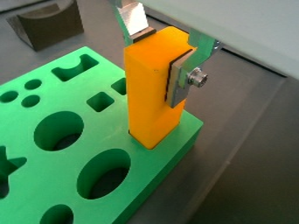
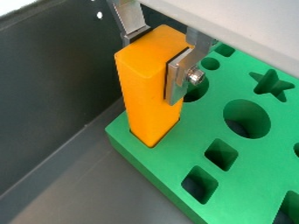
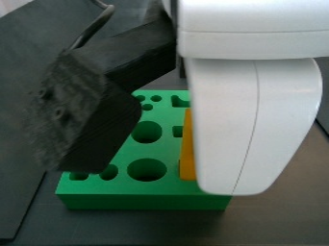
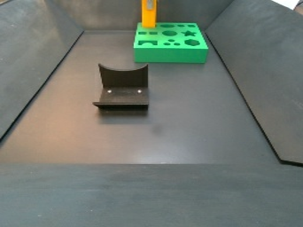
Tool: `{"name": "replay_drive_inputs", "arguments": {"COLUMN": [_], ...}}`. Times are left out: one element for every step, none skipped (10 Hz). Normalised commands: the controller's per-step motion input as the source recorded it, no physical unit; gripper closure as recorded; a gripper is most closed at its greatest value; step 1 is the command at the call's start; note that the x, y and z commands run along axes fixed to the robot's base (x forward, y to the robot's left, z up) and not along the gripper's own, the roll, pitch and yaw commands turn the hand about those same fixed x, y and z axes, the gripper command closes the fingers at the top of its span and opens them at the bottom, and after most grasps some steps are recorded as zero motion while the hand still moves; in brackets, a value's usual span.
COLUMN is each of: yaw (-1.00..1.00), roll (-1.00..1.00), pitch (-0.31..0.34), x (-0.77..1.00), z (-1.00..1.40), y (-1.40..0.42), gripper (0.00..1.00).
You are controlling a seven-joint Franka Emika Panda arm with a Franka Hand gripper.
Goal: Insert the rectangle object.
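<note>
Item: rectangle object [image 1: 149,87], orange, upright, clamped near its top in my end effector [image 1: 166,54], lower end at the green board's [image 1: 70,131] corner. Likely rigid, light, smooth-sided; flat-face grip suits it.

The gripper [image 1: 162,54] has two flat silver plate fingers [image 1: 184,77] with dark pads on their inner faces; a round silver screw head [image 1: 198,79] sits on the outer face of one plate, seen in both wrist views [image 2: 193,80]. In a side view the arm's housing [image 3: 251,86] is smooth, rounded white plastic, with a matte black block [image 3: 80,120] beside it.
</note>
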Motion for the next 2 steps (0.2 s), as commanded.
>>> {"name": "replay_drive_inputs", "arguments": {"yaw": [-0.03,0.0], "roll": [-0.16,0.0], "pitch": [-0.089,-0.003], "x": [0.0,0.0], "z": [-0.16,0.0], "y": [0.12,0.0], "gripper": [1.0,1.0]}}
